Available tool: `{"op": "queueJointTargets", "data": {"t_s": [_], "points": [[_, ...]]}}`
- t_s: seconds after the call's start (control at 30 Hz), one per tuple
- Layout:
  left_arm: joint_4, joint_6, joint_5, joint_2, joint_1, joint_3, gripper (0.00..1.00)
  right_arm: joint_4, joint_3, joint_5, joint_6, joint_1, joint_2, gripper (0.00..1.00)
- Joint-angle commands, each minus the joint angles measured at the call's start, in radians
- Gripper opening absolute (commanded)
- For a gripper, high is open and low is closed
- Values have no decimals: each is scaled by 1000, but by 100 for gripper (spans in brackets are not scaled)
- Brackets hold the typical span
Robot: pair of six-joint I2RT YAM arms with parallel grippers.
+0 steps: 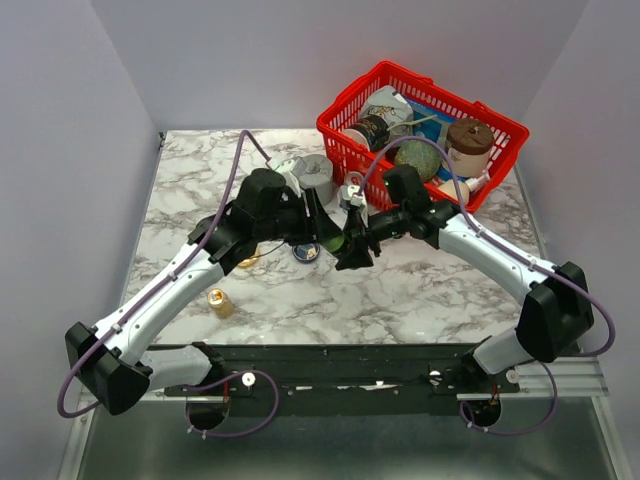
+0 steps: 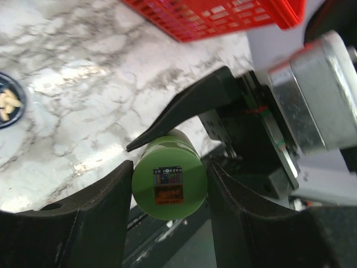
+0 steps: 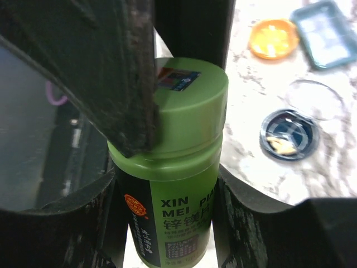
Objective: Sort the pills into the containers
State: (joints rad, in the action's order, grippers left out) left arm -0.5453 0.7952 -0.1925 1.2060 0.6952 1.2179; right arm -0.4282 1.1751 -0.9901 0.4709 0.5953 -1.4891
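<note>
Right gripper (image 3: 165, 187) clenched on the body of the green bottle (image 3: 177, 162). Left gripper (image 2: 169, 167) clamped around its cap (image 2: 169, 187). Dark blue dish (image 3: 289, 134), pale pills (image 3: 280, 146) inside, sits on the desk (image 1: 400, 290) just beside the right gripper. Orange dish (image 3: 272, 39), also holding pills, lies farther out past it.

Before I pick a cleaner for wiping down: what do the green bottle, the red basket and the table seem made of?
Bottle: smooth, semi-glossy green plastic, judging by its moulded cap and soft highlights. Basket: glossy red lattice, probably moulded plastic, possibly coated wire. Table: marble-patterned with a sheen; laminate or stone, I can't tell which.
</note>
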Motion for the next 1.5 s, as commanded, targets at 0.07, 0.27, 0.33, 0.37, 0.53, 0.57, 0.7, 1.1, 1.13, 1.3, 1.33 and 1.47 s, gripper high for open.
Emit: {"op": "queueJointTargets", "data": {"t_s": [0.07,0.27,0.33,0.37,0.53,0.57,0.7,1.1,1.13,1.3,1.33,1.47], "points": [[62,-283,-470,-43,-126,-98,10,26,43,-327,-64,1,-25,18],[-22,-427,-495,-19,-132,-49,16,198,9,-438,-276,1,-68,18],[-22,-429,-496,-19,-138,-43,23,239,-3,-443,-320,1,-69,18],[-19,-422,-487,-22,-140,-43,27,240,-3,-443,-324,1,-74,18],[-24,-395,-431,-36,-149,-21,63,236,-5,-412,-315,3,-66,17],[-24,-389,-415,-49,-155,-18,69,233,-5,-398,-310,1,-65,17],[22,-353,-357,-103,-174,-6,99,181,8,-352,-255,1,-56,17],[126,-29,-210,-250,-201,-142,99,43,34,-110,-52,1,7,18],[149,14,-206,-261,-203,-165,99,43,28,-81,-28,1,13,18],[220,205,-183,-261,-200,-234,99,74,1,96,5,1,67,18],[232,225,-182,-257,-197,-241,99,86,-2,116,11,3,73,18],[257,269,-156,-217,-169,-232,99,91,-11,174,28,4,84,17]]}}
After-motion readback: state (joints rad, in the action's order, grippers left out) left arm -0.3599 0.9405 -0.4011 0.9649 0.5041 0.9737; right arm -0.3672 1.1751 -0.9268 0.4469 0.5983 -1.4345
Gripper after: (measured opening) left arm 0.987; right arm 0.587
